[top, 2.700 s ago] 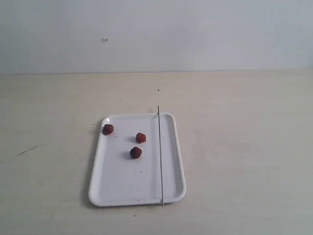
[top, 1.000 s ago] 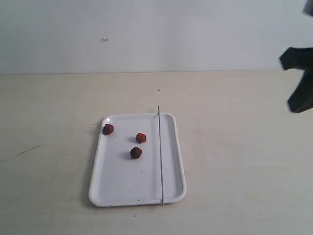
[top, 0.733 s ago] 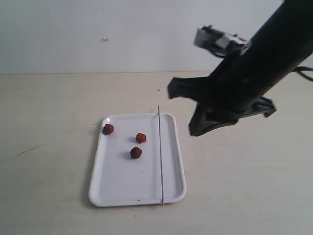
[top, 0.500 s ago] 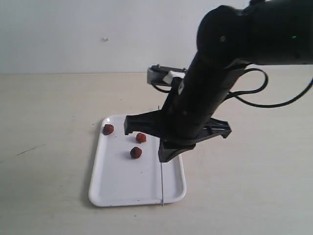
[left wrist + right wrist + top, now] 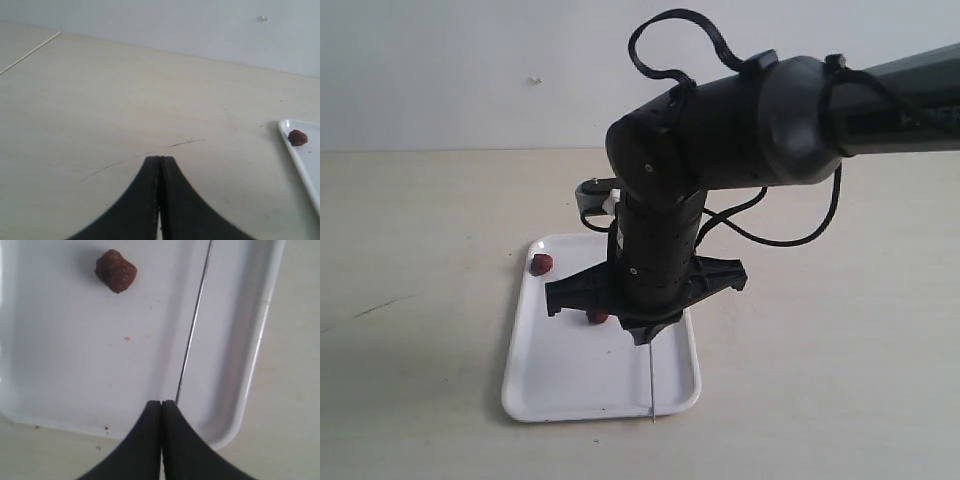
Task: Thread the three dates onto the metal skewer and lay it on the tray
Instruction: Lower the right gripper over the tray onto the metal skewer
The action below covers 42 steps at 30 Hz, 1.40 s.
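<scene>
Beige tabletop [image 5: 840, 390] spreads under both my arms. Nearest, the white tray [image 5: 535, 400] lies flat on it. The metal skewer [image 5: 650, 385] runs lengthwise along the tray's right side, its near tip poking just past the rim. My right pincer [image 5: 645, 338] points down over the tray, its 2 black fingers pressed together with nothing between them. In the wrist view the skewer runs up to my fingertips [image 5: 169, 415] and is lost behind them. Of the 3 dates [image 5: 598, 317], 1 peeks out beside my wrist, another [image 5: 542, 263] sits in the tray's far left corner, and my arm hides the last. My left pincer [image 5: 160, 158] hangs over the tabletop apart from the tray, clamped tight on nothing. Behind stands a plain pale wall [image 5: 440, 70].
</scene>
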Available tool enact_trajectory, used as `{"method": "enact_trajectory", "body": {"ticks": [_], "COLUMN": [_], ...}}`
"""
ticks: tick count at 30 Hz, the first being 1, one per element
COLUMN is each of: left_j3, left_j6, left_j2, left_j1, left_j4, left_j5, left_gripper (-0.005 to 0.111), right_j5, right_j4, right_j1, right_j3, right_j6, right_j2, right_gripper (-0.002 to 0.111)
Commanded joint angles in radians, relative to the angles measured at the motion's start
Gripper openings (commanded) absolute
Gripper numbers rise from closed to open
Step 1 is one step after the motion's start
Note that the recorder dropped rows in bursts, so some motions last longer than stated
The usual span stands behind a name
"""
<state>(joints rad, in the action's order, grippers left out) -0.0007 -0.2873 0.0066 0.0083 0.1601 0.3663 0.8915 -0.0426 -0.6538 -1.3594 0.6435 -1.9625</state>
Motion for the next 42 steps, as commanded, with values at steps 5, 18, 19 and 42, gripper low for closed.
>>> {"method": "enact_trajectory", "body": {"ticks": [5, 18, 19, 42], "left_j3": [0.001, 0.001, 0.001, 0.001], "left_j6": [-0.004, -0.004, -0.004, -0.004], "left_j2": [-0.007, -0.007, -0.007, -0.007], "left_j1": [0.002, 0.002, 0.002, 0.002], "left_j4": [0.007, 0.007, 0.007, 0.007], "left_j5": [-0.003, -0.003, -0.003, -0.003], "left_gripper": [0.0, 0.0, 0.0, 0.0], "right_j5": [-0.008, -0.062, -0.065, -0.071], "right_j4": [-0.019, -0.065, -0.065, -0.062], "right_j1": [-0.003, -0.003, -0.003, -0.003], "right_j3": [-0.009, -0.009, -0.009, -0.004], "right_j6": [0.012, 0.023, 0.033, 0.086], "right_j2": [-0.048, -0.122, -0.127, -0.148], "right_gripper": [0.04, 0.046, 0.046, 0.045]}}
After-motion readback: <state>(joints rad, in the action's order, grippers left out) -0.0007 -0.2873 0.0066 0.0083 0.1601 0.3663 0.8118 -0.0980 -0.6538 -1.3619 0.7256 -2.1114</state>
